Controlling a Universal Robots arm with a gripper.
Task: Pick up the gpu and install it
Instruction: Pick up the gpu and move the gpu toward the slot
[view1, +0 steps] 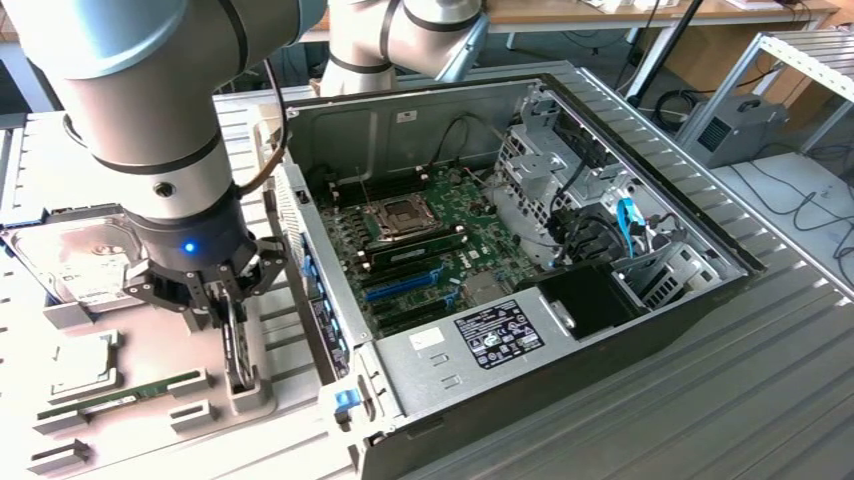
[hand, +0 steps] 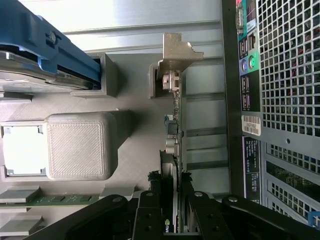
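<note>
The gpu (view1: 239, 350) is a thin dark card standing on edge in a grey holder on the exterior view's left, just outside the open computer case (view1: 667, 330). My gripper (view1: 222, 302) comes down over its top edge. In the wrist view the gpu (hand: 175, 135) runs edge-on away from the camera and ends in its metal bracket (hand: 176, 52). My gripper (hand: 171, 212) has a black finger pressed against each face of the card, so it is shut on it. The card still rests in its holder.
The motherboard (view1: 427, 235) lies in the case, with blue slots (view1: 400, 287) near its front. The white fixture plate (view1: 287, 400) holds a hard drive (view1: 80, 255), a processor (view1: 83, 368) and a green memory stick (view1: 120, 393). The case's rear grille (hand: 285, 100) stands close beside the gpu.
</note>
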